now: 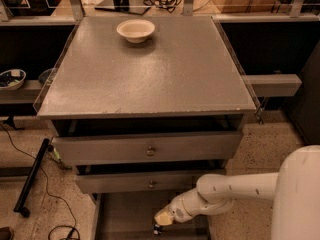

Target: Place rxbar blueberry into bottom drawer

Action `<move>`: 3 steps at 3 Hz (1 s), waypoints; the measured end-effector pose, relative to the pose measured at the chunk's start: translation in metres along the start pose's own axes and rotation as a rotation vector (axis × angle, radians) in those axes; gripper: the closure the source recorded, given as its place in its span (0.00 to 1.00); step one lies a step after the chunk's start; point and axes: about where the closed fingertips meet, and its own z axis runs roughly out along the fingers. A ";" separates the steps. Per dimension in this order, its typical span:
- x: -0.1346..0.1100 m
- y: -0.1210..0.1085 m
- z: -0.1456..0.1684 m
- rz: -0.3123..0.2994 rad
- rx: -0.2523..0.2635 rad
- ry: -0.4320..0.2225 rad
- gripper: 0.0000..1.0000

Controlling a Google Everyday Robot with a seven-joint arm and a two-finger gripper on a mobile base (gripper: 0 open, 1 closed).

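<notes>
Tool (159, 227) low over bottom drawer (124, 215) — near centre.

A bowl (135, 30) sits on the cabinet top (150, 84), near its back edge and left of centre. Under the top, the top drawer (115, 150) lies above the middle drawer (115, 183), and the bottom drawer (125, 215) juts forward below both. The gripper (159, 227) hangs over the bottom drawer's middle, its arm (240, 188) reaching in from the right

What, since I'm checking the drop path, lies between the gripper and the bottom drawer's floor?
Camera view: the gripper hangs just over the bottom drawer. Only a small dark thing at its tip, possibly the rxbar blueberry, shows between.
</notes>
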 end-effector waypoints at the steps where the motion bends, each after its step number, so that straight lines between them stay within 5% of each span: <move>1: -0.003 -0.022 0.031 0.019 -0.032 -0.100 1.00; 2: -0.002 -0.023 0.035 0.026 -0.032 -0.103 1.00; 3: 0.002 -0.040 0.046 0.095 -0.021 -0.172 1.00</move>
